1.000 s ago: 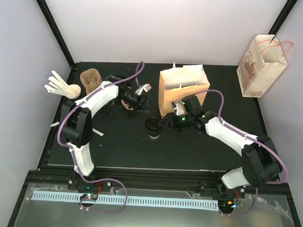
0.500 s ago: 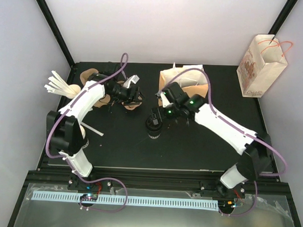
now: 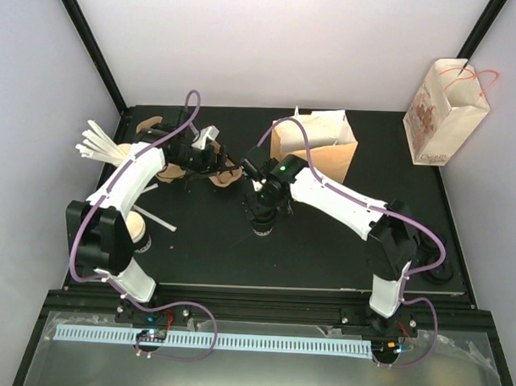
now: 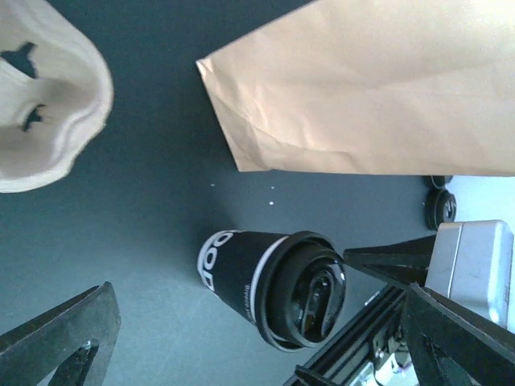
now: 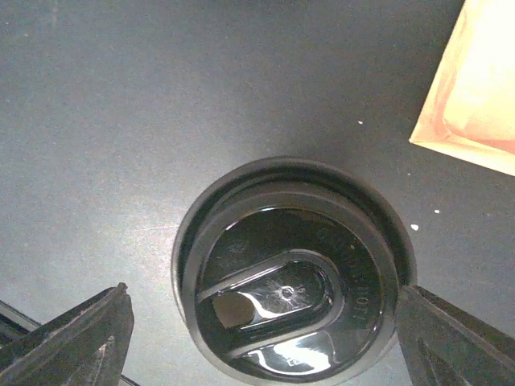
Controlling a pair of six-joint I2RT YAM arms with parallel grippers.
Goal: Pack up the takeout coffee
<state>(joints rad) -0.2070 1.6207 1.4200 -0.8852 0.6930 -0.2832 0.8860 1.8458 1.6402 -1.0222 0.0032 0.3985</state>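
Note:
The takeout coffee I see is a black paper cup with white lettering and a black lid, upright on the dark table left of the brown bag. My right gripper hangs straight over it, open. In the right wrist view the lid lies between the two fingertips, untouched. My left gripper is open and empty, up and to the left. Its wrist view shows the same cup below it. A cream paper cup stands by the left arm's lower link.
A tan moulded cup carrier lies at the back left, with white stirrers beside it and one loose stirrer on the table. A printed paper bag stands off the table's far right. Small black lids lie near the table's right edge.
The right gripper swung left from the brown bag to a spot over the black cup and opened. The left gripper drew back left towards the carrier and opened wide.

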